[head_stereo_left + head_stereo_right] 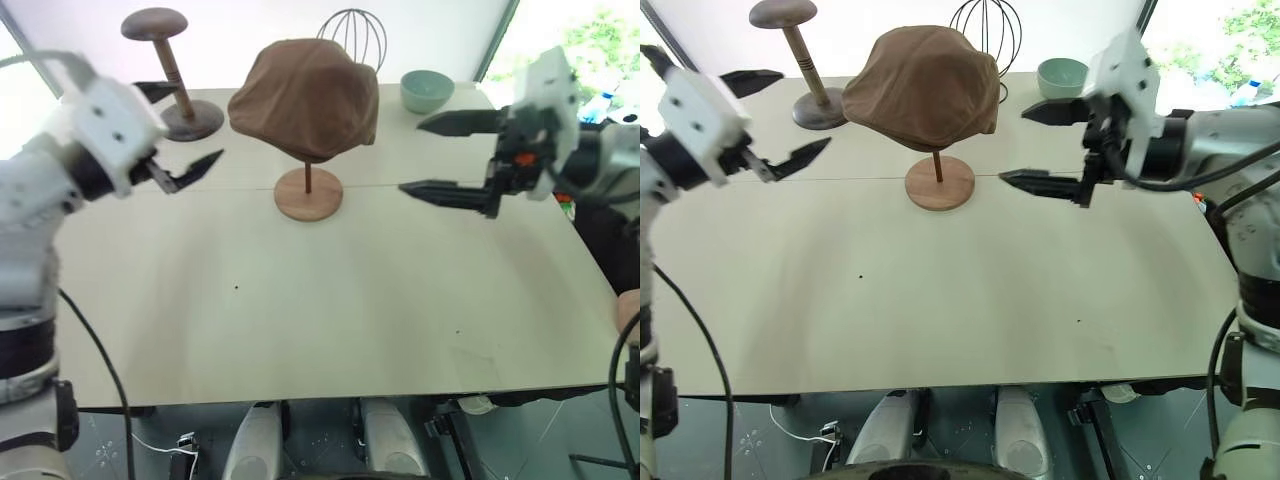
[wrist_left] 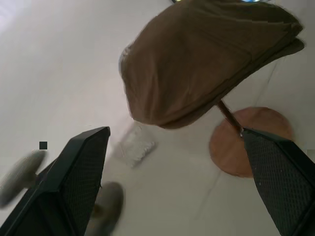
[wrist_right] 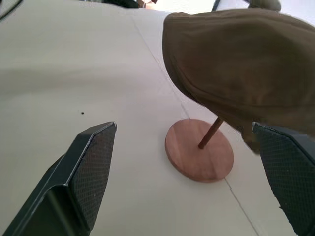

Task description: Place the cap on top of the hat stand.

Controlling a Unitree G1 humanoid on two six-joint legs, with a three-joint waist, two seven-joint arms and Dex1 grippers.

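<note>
The cap (image 1: 305, 95) sits draped over the top of the hat stand (image 1: 308, 193), a thin-poled reddish-brown stand whose round base rests on the pale table (image 1: 300, 300) at centre, toward the far side; the cap hides the top disc and hangs wider than the base. The left gripper (image 1: 180, 135) hovers left of the cap with its two black fingers spread and nothing between them, and the right gripper (image 1: 448, 155) hovers right of the cap, likewise spread wide and empty, both clear of the fabric. Behind the stand are a darker wooden stand (image 1: 172, 80) at far left, a black wire globe stand (image 1: 355, 35) and a pale green bowl (image 1: 427, 90) at far right.
</note>
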